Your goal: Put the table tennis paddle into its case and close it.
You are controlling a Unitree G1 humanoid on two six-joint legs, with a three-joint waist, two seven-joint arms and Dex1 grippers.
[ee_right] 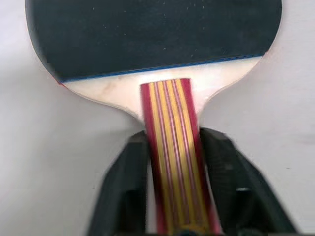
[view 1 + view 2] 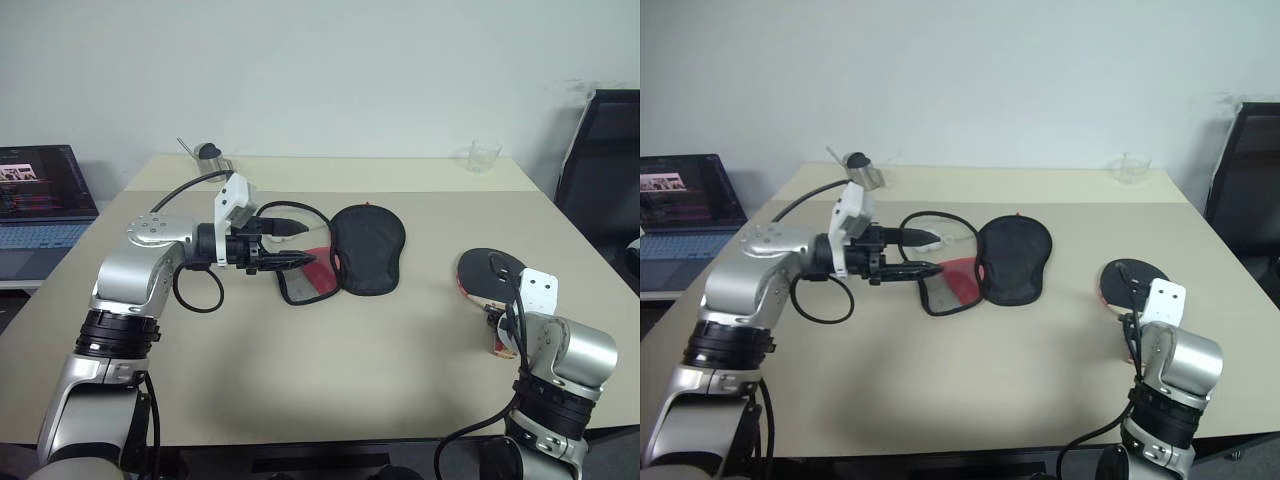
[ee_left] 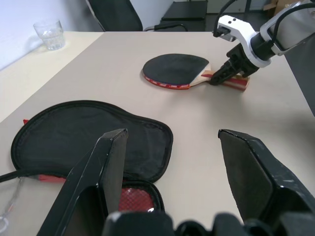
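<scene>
A beige table (image 2: 300,390) stands before a plain pale wall (image 2: 320,70). At far right is a dark chair (image 2: 605,160); on the left, an open laptop (image 2: 40,205) rests on a lower surface. A clear glass (image 2: 484,156) sits at the table's far right edge.

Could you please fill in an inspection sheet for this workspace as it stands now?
Surface: beige table, two tops butted together.
Job's things: table tennis paddle lies flat near the right edge, black rubber up; case lies unzipped at the centre, black flap folded back, red lining showing.
Clutter: clear glass at the far edge; small clear container at the far left.
Grippers: left claw open, hovering at the case's opening; right claw has a finger on each side of the paddle's striped handle.
Cables: black loops on the left arm, one over the table by the case.
Surroundings: open laptop on the left; black chair on the right; white wall.
</scene>
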